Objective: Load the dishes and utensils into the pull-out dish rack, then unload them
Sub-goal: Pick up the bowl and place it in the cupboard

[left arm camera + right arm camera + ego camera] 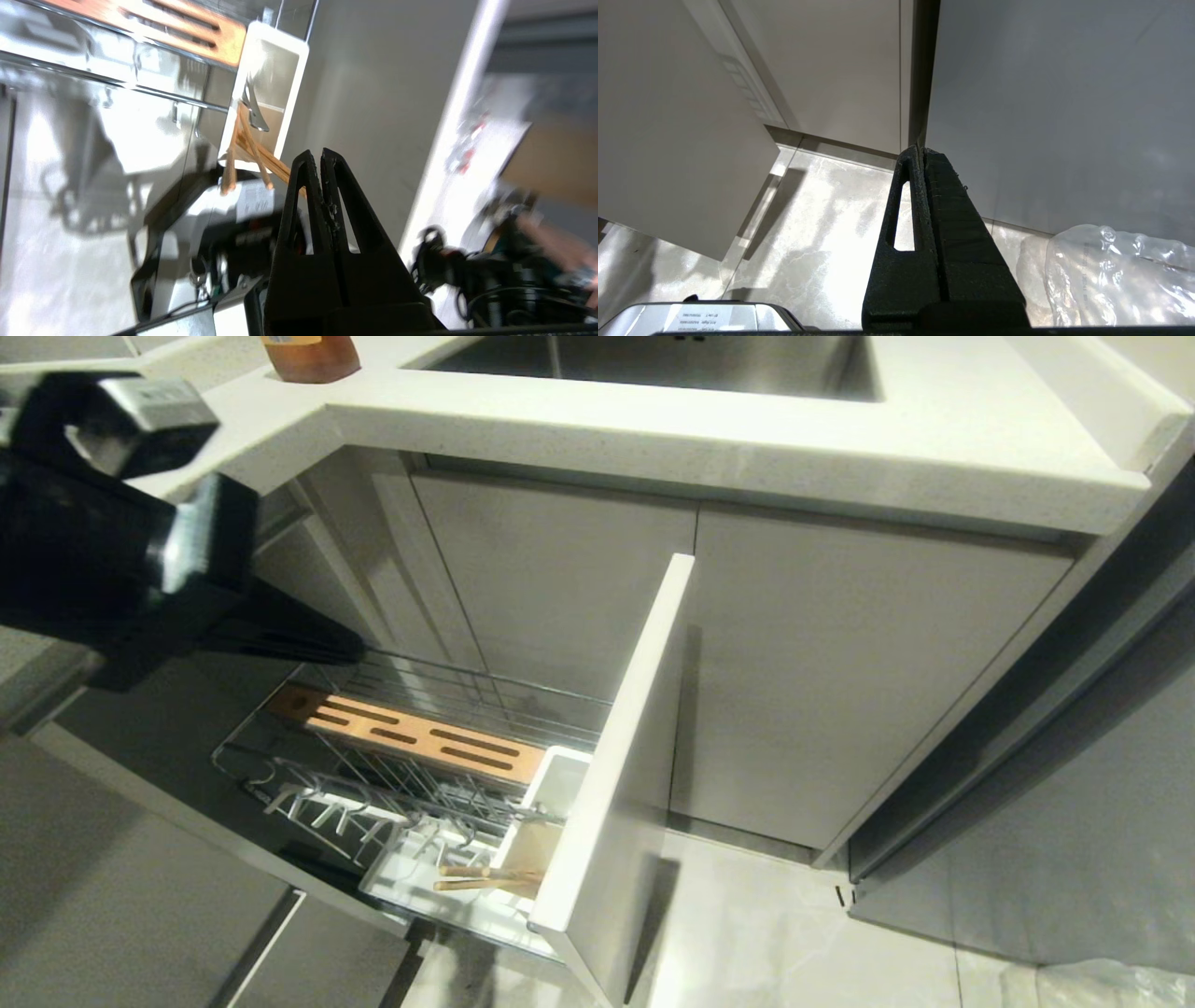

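The pull-out dish rack point(439, 775) stands drawn out from under the worktop point(747, 439), its tall white front panel point(621, 775) at the near right end and its chrome wire basket reaching back toward the cabinet. A slotted light-wood strip point(415, 737) lies along the far side of the basket. At the panel end sits a white utensil cup point(551, 793), and the chopsticks point(485, 879) lean out of it, their free ends pointing left over the white drip tray point(420, 887). In the left wrist view the chopsticks point(247, 154) fan out of the same cup point(271, 93), and a slim dark metal utensil point(254, 112) stands in the cup with them; whether it is a fork or a spoon cannot be told. No plate or bowl shows in the rack.

The left claw point(321, 156) hangs above the rack's far left end, in the head view a dark, blurred mass at the left edge point(280, 635). Its fingers are pressed together with nothing between them, their tips well above the chopsticks and apart from them.

The right claw point(920, 151) is low on the right, over the pale tiled floor point(822, 224), facing the cabinet doors, its fingers pressed together and empty. A crumpled clear plastic bag point(1111, 275) lies on the floor near it.

On the worktop's far left corner stands an amber object point(311, 357), and a steel sink point(672, 364) is set into the worktop beyond.
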Controlling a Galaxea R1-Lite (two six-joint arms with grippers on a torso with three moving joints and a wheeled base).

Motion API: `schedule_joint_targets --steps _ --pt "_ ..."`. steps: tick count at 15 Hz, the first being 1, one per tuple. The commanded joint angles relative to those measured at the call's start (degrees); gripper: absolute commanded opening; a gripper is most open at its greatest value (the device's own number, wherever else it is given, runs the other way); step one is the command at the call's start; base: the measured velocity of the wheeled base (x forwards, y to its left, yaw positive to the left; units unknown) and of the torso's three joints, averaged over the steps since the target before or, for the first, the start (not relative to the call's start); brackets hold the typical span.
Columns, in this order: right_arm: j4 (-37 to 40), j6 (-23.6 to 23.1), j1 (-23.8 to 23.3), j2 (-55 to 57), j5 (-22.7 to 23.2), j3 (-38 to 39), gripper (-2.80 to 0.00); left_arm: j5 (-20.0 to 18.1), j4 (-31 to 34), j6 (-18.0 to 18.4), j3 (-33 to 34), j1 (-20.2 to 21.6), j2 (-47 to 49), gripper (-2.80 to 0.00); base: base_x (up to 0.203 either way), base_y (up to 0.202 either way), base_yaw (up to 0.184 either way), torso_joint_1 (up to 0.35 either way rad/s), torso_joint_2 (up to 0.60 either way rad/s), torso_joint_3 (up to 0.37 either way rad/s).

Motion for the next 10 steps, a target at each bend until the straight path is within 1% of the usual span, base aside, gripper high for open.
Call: schedule_joint_targets --steps 1,4,5,6,7,9,10 --pt "-0.04 0.00 0.00 0.04 0.01 0.00 -2.80 0.01 0.02 0.16 0.52 5.45 -10.28 -2.80 0.000 0.000 0.000 0.000 0.00 0.000" --pt "0.02 0.00 0.00 0.04 0.01 0.00 -2.80 -0.18 -1.26 1.97 1.19 18.51 -17.60 -2.80 0.000 0.000 0.000 0.000 0.00 0.000" --pt "0.03 0.00 0.00 0.04 0.02 0.00 -2.80 0.04 -2.03 2.60 1.49 22.63 -20.84 -2.80 0.000 0.000 0.000 0.000 0.00 0.000" --pt "-0.05 0.00 0.00 0.04 0.03 0.00 -2.80 1.10 -2.75 3.45 1.65 26.87 -23.29 -2.80 0.000 0.000 0.000 0.000 0.00 0.000" --pt "0.01 0.00 0.00 0.04 -0.03 0.00 -2.80 3.89 -3.26 4.29 1.68 30.20 -25.39 -2.80 0.000 0.000 0.000 0.000 0.00 0.000" --pt "0.04 0.00 0.00 0.04 0.03 0.00 -2.80 14.96 -3.96 6.35 2.62 34.10 -29.07 -2.80 0.000 0.000 0.000 0.000 0.00 0.000" --pt "-0.05 0.00 0.00 0.04 0.03 0.00 -2.80 17.31 -4.10 7.69 3.55 37.50 -30.36 -2.80 0.000 0.000 0.000 0.000 0.00 0.000"
